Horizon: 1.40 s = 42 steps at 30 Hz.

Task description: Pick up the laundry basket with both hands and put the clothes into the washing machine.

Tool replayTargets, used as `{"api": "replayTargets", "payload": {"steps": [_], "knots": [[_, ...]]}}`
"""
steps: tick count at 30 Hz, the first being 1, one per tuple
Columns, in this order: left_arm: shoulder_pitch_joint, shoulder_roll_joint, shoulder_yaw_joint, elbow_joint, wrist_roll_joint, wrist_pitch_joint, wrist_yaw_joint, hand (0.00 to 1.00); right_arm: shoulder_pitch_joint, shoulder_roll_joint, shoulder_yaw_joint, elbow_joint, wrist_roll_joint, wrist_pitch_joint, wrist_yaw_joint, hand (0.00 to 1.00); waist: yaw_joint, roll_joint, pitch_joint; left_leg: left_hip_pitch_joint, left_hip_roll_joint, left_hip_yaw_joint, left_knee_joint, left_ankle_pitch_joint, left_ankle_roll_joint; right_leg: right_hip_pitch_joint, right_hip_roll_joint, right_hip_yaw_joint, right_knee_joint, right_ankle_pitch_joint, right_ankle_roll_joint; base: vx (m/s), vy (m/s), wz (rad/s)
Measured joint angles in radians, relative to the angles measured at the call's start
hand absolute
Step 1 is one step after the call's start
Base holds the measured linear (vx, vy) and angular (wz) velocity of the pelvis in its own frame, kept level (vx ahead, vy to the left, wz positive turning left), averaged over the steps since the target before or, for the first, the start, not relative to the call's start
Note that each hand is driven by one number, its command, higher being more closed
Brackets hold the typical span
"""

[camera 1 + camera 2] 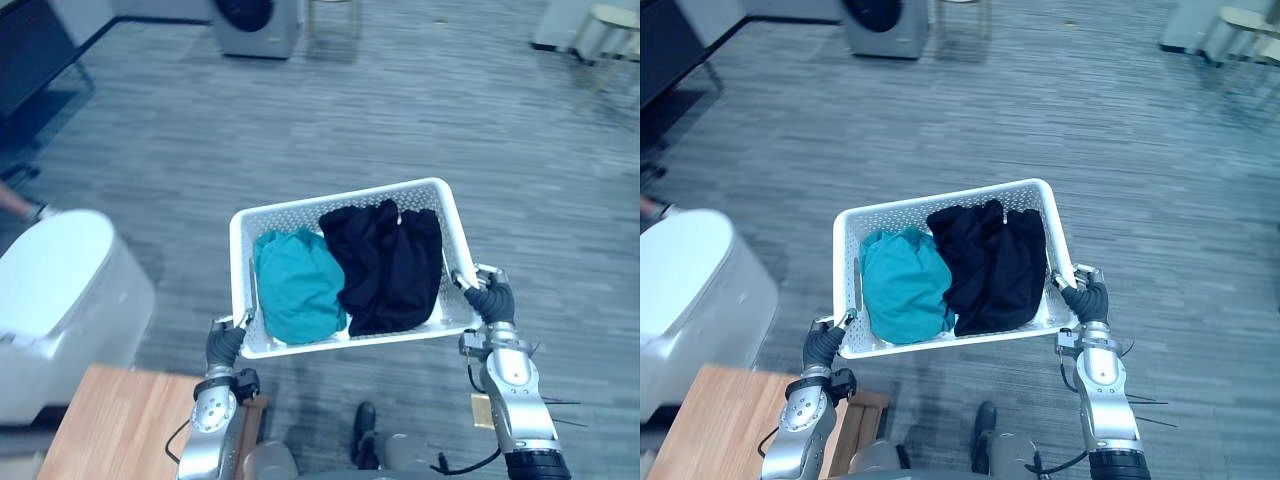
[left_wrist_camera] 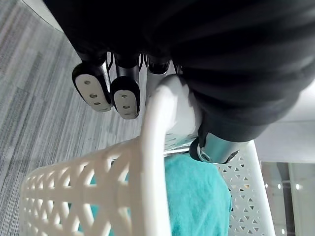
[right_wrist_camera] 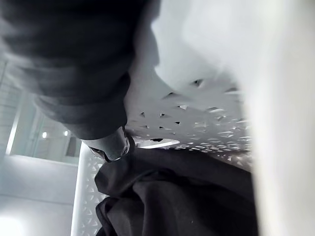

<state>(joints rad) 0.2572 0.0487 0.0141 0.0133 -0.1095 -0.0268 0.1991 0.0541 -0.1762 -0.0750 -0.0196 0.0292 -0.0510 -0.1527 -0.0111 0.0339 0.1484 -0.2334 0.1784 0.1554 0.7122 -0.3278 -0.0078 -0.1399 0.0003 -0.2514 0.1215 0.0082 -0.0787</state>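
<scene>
Pick-up done, loading still to do. The left hand (image 1: pixel 225 345) and right hand (image 1: pixel 492 300) each clasp an end of the laundry basket (image 1: pixel 340 200), held above the floor (image 1: pixel 400 120), with teal clothes (image 1: pixel 295 285) and black clothes (image 1: pixel 390 265) inside. The washing machine (image 1: pixel 258 25) stands well apart, ahead across open floor. A wooden bench (image 1: pixel 120 420) and a white rounded unit (image 1: pixel 60 300) crowd the left side.

place: probably a laundry test room | washing machine (image 1: pixel 256 26) | grey plank floor (image 1: pixel 430 120)
</scene>
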Motion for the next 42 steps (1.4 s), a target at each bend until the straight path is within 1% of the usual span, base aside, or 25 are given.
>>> {"api": "replayTargets", "payload": {"steps": [2, 3, 5, 7, 8, 10, 11, 14, 16, 18, 20, 22, 24, 25, 26, 27, 29, 32, 33, 34, 35, 38, 40, 41, 42], "knots": [[0.015, -0.002, 0.007, 0.000, -0.006, -0.001, 0.002, 1.00, 0.004, -0.005, 0.016, 0.000, 0.000, 0.006, 0.002, 1.00, 0.019, 0.005, 0.001, -0.047, -0.058, -0.077, -0.104, 0.012, -0.020, 0.052, -0.003, 0.042, -0.037, -0.009, 0.014, 0.21, 0.139, -1.01], [0.018, -0.008, 0.018, -0.002, -0.006, -0.002, 0.002, 1.00, 0.004, -0.010, 0.026, 0.000, 0.000, 0.007, 0.003, 1.00, 0.034, 0.015, 0.000, -0.070, -0.074, -0.107, -0.223, 0.042, -0.066, 0.083, -0.003, 0.056, -0.065, -0.014, 0.024, 0.22, 0.187, -0.89], [0.029, -0.013, 0.034, -0.003, -0.007, -0.004, 0.003, 1.00, 0.011, -0.002, 0.051, -0.001, 0.000, 0.006, 0.003, 1.00, 0.052, 0.017, -0.006, -0.038, -0.081, -0.089, -0.338, 0.164, -0.060, 0.125, 0.004, 0.101, -0.104, -0.033, 0.065, 0.30, 0.177, -0.75], [0.025, 0.000, 0.042, -0.024, -0.009, -0.008, 0.004, 1.00, 0.012, 0.010, 0.053, -0.004, 0.000, 0.004, 0.002, 1.00, 0.046, 0.012, -0.009, -0.057, -0.081, -0.060, -0.289, 0.155, -0.091, 0.135, -0.006, 0.136, -0.047, -0.069, 0.050, 0.43, 0.127, -0.07], [0.026, -0.015, 0.059, -0.039, -0.009, -0.007, 0.004, 1.00, -0.008, 0.000, 0.055, 0.008, 0.000, 0.005, 0.001, 1.00, 0.054, 0.020, 0.008, -0.114, -0.060, -0.027, -0.134, 0.141, -0.100, 0.183, -0.012, 0.146, -0.102, -0.074, 0.084, 0.49, 0.227, 0.13], [0.058, -0.038, 0.067, -0.047, -0.009, -0.004, 0.004, 1.00, -0.016, 0.007, 0.069, 0.018, -0.001, 0.011, 0.004, 1.00, 0.064, 0.022, 0.005, -0.143, -0.058, 0.030, -0.152, 0.128, -0.068, 0.212, -0.035, 0.138, -0.093, -0.116, 0.118, 0.41, 0.223, -0.03], [0.077, -0.045, 0.065, -0.049, -0.009, -0.005, 0.005, 1.00, 0.002, 0.016, 0.066, 0.025, -0.004, 0.011, 0.008, 1.00, 0.078, 0.008, -0.003, -0.100, -0.086, 0.065, -0.199, 0.108, 0.037, 0.188, -0.072, 0.137, 0.058, -0.229, 0.155, 0.41, 0.173, 0.06], [0.082, -0.006, 0.048, -0.037, -0.008, 0.004, 0.004, 1.00, 0.030, 0.056, 0.039, 0.037, -0.040, 0.012, 0.024, 1.00, 0.055, -0.042, -0.016, -0.014, -0.193, 0.063, -0.241, 0.064, 0.091, 0.005, -0.209, 0.133, 0.570, -0.265, 0.239, 0.45, 0.166, 0.46], [0.104, 0.013, 0.032, -0.037, -0.008, 0.010, 0.004, 1.00, 0.031, 0.071, 0.031, 0.085, -0.045, 0.018, 0.025, 1.00, 0.033, -0.040, -0.015, 0.118, -0.232, 0.054, -0.319, 0.051, 0.125, -0.066, -0.280, 0.078, 0.794, -0.283, 0.186, 0.57, 0.100, 0.38], [0.103, 0.017, 0.030, -0.037, -0.007, 0.010, 0.004, 1.00, 0.034, 0.081, 0.021, 0.081, -0.049, 0.017, 0.026, 1.00, 0.016, -0.018, -0.022, 0.216, -0.224, 0.025, -0.405, 0.047, 0.132, -0.145, -0.266, -0.013, 0.734, -0.321, 0.122, 0.59, 0.025, 0.19], [0.078, 0.017, 0.019, -0.037, -0.006, 0.011, 0.004, 1.00, 0.032, 0.085, -0.007, 0.076, -0.048, 0.015, 0.028, 1.00, 0.001, -0.006, -0.019, 0.262, -0.199, -0.004, -0.457, 0.041, 0.120, -0.214, -0.221, -0.054, 0.585, -0.321, 0.104, 0.55, -0.046, 0.29], [0.057, 0.020, 0.003, -0.028, -0.006, 0.012, 0.004, 1.00, 0.029, 0.085, -0.027, 0.076, -0.047, 0.014, 0.028, 1.00, -0.008, 0.023, -0.002, 0.337, -0.149, -0.010, -0.506, 0.025, 0.053, -0.262, -0.138, -0.049, 0.348, -0.230, 0.097, 0.57, -0.102, 0.16], [0.028, 0.043, -0.010, -0.002, -0.005, 0.013, 0.004, 1.00, 0.032, 0.082, -0.033, 0.073, -0.047, 0.015, 0.028, 1.00, -0.029, 0.000, -0.004, 0.431, -0.149, -0.005, -0.553, 0.019, -0.009, -0.302, -0.117, -0.032, 0.056, -0.035, 0.122, 0.72, -0.197, 0.14], [0.028, 0.050, -0.014, -0.001, -0.004, 0.014, 0.003, 1.00, 0.044, 0.081, -0.030, 0.069, -0.048, 0.015, 0.027, 1.00, -0.047, -0.027, -0.015, 0.518, -0.164, -0.016, -0.571, -0.013, -0.061, -0.312, -0.116, -0.023, -0.011, 0.031, 0.080, 0.72, -0.226, 0.15], [0.027, 0.049, -0.014, 0.003, -0.003, 0.014, 0.003, 1.00, 0.050, 0.078, -0.028, 0.068, -0.048, 0.015, 0.026, 1.00, -0.050, -0.027, -0.016, 0.538, -0.162, -0.020, -0.572, -0.020, -0.071, -0.311, -0.114, -0.005, 0.003, 0.090, 0.048, 0.78, -0.211, 0.01], [0.025, 0.027, -0.023, 0.016, 0.003, 0.016, 0.003, 1.00, 0.061, 0.067, -0.035, 0.068, -0.048, 0.017, 0.026, 1.00, -0.054, 0.019, -0.038, 0.583, -0.127, -0.021, -0.570, -0.024, -0.084, -0.318, -0.088, 0.002, 0.077, 0.235, 0.005, 0.66, -0.165, -0.14], [0.012, -0.002, -0.035, 0.021, 0.019, 0.017, 0.002, 1.00, 0.057, 0.056, -0.055, 0.062, -0.048, 0.018, 0.024, 1.00, -0.054, 0.089, -0.044, 0.546, -0.048, -0.019, -0.428, 0.028, -0.126, -0.322, -0.027, -0.023, 0.174, 0.150, -0.005, 0.76, -0.226, -0.26], [0.001, -0.011, -0.047, 0.039, 0.025, 0.019, 0.001, 1.00, 0.099, 0.055, -0.059, 0.013, -0.046, 0.022, 0.019, 1.00, -0.045, 0.105, -0.020, 0.325, 0.056, -0.047, 0.172, 0.300, -0.158, -0.167, 0.025, -0.026, 0.193, 0.018, -0.009, 0.66, -0.232, -0.12], [0.011, -0.012, -0.056, 0.034, 0.024, 0.019, 0.000, 1.00, 0.119, 0.054, -0.064, -0.025, -0.041, 0.022, 0.016, 1.00, -0.030, 0.105, -0.009, 0.220, 0.099, -0.038, 0.399, 0.260, -0.118, -0.073, 0.053, -0.021, 0.157, -0.011, -0.013, 0.71, -0.180, -0.14], [0.013, -0.012, -0.056, 0.034, 0.024, 0.018, 0.000, 1.00, 0.123, 0.054, -0.064, -0.033, -0.039, 0.022, 0.016, 1.00, -0.027, 0.103, -0.007, 0.200, 0.103, -0.036, 0.434, 0.247, -0.113, -0.053, 0.056, -0.019, 0.148, -0.015, -0.014, 0.56, -0.125, -0.25], [0.025, -0.014, -0.052, 0.021, 0.022, 0.018, 0.000, 1.00, 0.136, 0.057, -0.058, -0.068, -0.039, 0.022, 0.016, 1.00, -0.005, 0.092, 0.001, 0.109, 0.107, -0.013, 0.497, 0.182, -0.068, 0.035, 0.070, 0.007, 0.102, -0.044, -0.018, 0.65, -0.091, -0.34], [0.053, -0.014, -0.049, -0.044, 0.015, -0.002, -0.001, 1.00, 0.130, 0.044, -0.049, -0.108, -0.035, 0.017, 0.016, 1.00, 0.032, 0.075, 0.009, -0.094, 0.058, 0.056, 0.204, 0.084, -0.007, 0.180, 0.075, 0.061, -0.020, -0.086, -0.012, 0.54, -0.005, -0.35], [0.062, -0.015, -0.043, -0.048, 0.015, -0.002, -0.001, 1.00, 0.102, 0.035, -0.039, -0.083, -0.030, 0.017, 0.016, 1.00, 0.046, 0.073, 0.011, -0.129, -0.017, 0.033, -0.166, 0.117, -0.048, 0.234, 0.056, 0.089, -0.050, -0.114, 0.008, 0.53, 0.106, -0.41], [0.079, -0.019, -0.040, -0.063, 0.015, -0.002, -0.001, 1.00, 0.083, 0.020, -0.030, -0.054, -0.030, 0.016, 0.016, 1.00, 0.057, 0.082, 0.010, -0.124, -0.039, 0.011, -0.405, 0.176, -0.107, 0.268, 0.053, 0.110, -0.069, -0.139, 0.028, 0.42, 0.133, -0.46], [0.081, -0.020, -0.040, -0.063, 0.016, -0.001, -0.001, 1.00, 0.069, 0.010, -0.024, -0.021, -0.028, 0.014, 0.016, 1.00, 0.060, 0.086, 0.012, -0.134, -0.039, 0.010, -0.452, 0.230, -0.109, 0.305, 0.050, 0.126, -0.077, -0.155, 0.051, 0.69, 0.253, -0.53]]}}
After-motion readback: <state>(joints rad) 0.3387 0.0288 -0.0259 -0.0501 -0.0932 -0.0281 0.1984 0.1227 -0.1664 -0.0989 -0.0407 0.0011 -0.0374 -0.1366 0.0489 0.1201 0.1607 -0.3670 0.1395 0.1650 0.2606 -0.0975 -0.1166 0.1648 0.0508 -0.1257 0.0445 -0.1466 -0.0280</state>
